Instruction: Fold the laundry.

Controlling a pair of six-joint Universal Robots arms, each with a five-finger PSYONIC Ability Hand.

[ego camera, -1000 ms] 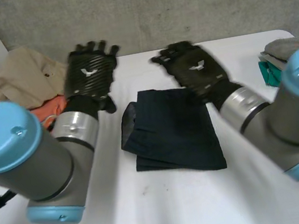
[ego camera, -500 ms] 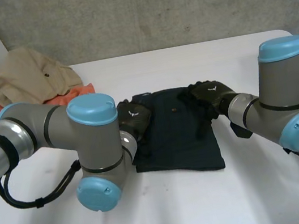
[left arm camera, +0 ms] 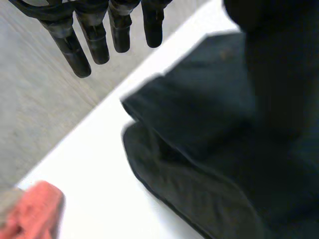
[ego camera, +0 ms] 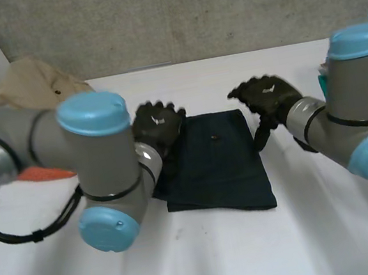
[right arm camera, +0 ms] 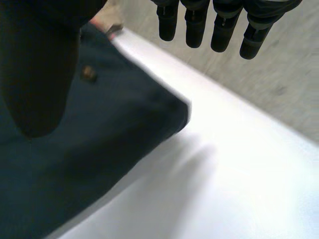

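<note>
Head view: folded dark garment (ego camera: 217, 164) centre frame, long axis running top to bottom. Left hand (ego camera: 157, 124) at its upper-left corner, right hand (ego camera: 265, 95) just off upper-right. Both hands' fingers straight, holding nothing.

Half a second ago both hands pressed on the dark garment (ego camera: 217, 164). Now the left hand (ego camera: 157, 123) has lifted off it and hangs over its far left corner, fingers straight. The right hand (ego camera: 267, 95) has also left the cloth and moved toward the right edge of the table (ego camera: 211, 260), beside the garment's far right corner.
</note>
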